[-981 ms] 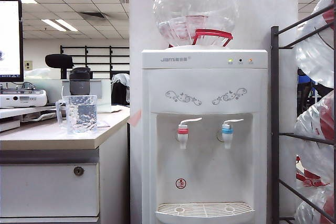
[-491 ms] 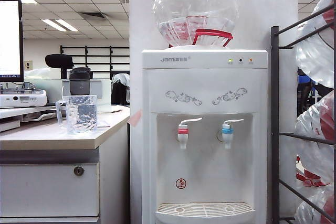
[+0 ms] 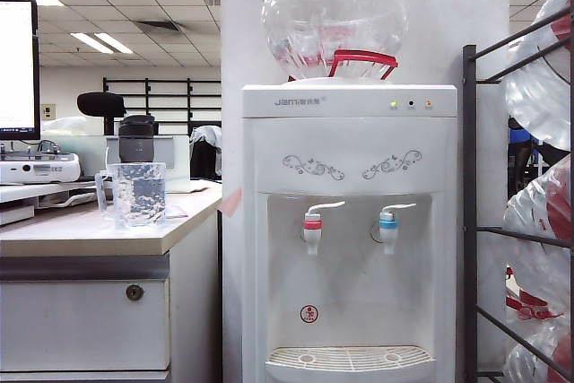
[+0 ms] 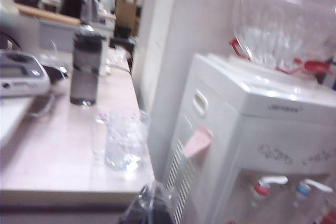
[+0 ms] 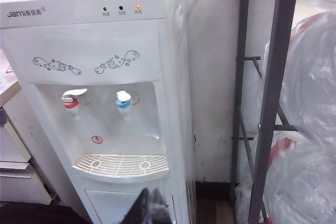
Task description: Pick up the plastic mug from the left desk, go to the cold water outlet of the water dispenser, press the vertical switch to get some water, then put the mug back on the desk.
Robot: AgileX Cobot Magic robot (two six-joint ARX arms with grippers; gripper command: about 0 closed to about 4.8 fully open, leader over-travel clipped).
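One mug [image 4: 122,141] beyond left tool [image 4: 150,205]

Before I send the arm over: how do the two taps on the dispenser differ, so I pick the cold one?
The cold water outlet has a light blue collar; the hot tap has a red one. On the water dispenser, seen from the front, the blue tap sits right, the red left. In the right wrist view the blue tap's lever looks shorter than the red's. Both are small white taps at one height above the drip tray.
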